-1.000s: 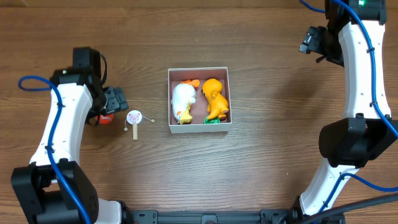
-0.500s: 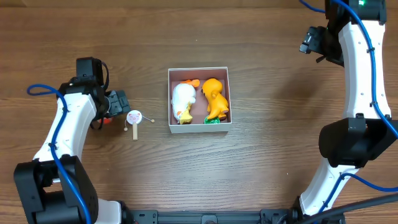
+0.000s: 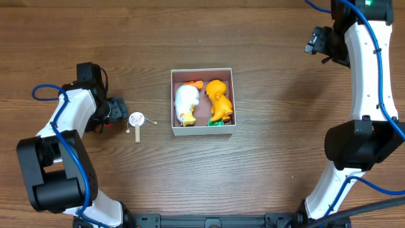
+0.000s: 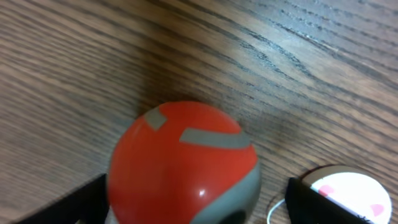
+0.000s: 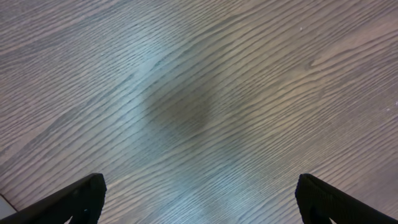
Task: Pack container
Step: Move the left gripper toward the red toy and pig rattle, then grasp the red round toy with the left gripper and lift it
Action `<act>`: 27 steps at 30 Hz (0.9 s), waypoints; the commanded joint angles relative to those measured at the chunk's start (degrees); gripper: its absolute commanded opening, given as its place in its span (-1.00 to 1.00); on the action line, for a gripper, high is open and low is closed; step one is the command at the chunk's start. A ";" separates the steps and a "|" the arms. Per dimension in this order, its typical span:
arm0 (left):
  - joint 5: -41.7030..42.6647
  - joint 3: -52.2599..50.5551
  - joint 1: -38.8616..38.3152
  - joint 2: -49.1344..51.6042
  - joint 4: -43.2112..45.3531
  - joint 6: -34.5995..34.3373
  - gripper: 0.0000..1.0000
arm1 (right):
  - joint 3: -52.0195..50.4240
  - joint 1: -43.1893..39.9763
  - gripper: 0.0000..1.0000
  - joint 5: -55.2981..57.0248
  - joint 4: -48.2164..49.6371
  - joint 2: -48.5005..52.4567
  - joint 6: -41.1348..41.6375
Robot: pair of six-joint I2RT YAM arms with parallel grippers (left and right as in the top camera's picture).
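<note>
The left gripper [image 3: 116, 109], jaws apart around the red ball [image 4: 183, 162], should centre on it, clamp gently and lift toward the container [image 3: 202, 71] at 3 o'clock, while the right gripper [image 5: 198, 194] hangs with jaws apart.

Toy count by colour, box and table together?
White: 1, white toy in container
Orange: 1, orange toy beside it
Green: 1, green piece, container corner
Red: 1, red ball on table
White-and-pink: 1, stick rattle on table
Total: 5

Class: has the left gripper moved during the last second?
Yes. The left gripper shifted toward the near edge, now nearly level with the rattle.
</note>
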 commanded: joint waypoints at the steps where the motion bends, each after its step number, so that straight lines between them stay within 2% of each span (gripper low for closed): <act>1: 1.29 -0.39 0.31 1.14 0.87 1.27 0.24 | 1.25 -0.11 1.00 0.63 0.13 -0.39 0.09; 4: 1.27 -0.31 0.28 1.11 1.60 1.27 -0.16 | 1.25 -0.11 1.00 0.63 0.13 -0.39 0.09; 8: 1.27 0.17 0.28 1.11 2.10 1.29 -0.92 | 1.25 -0.11 1.00 0.63 0.11 -0.39 0.09; 14: 3.67 6.75 0.24 0.98 -2.93 1.36 -0.92 | 1.25 -0.11 1.00 0.63 0.13 -0.39 0.09; 18: 14.53 14.25 -0.46 0.98 -8.74 4.22 -0.92 | 1.25 -0.11 1.00 0.63 0.11 -0.39 0.09; 21: 24.72 20.46 -2.62 0.98 -11.04 5.16 -0.92 | 1.25 -0.11 1.00 0.63 0.13 -0.39 0.09; 22: 30.69 23.89 -4.70 0.98 -10.88 5.51 -0.92 | 1.25 -0.11 1.00 0.63 0.13 -0.39 0.09; 27: 37.48 30.36 -11.85 1.01 -8.57 7.21 -0.92 | 1.25 -0.11 1.00 0.63 0.13 -0.39 0.09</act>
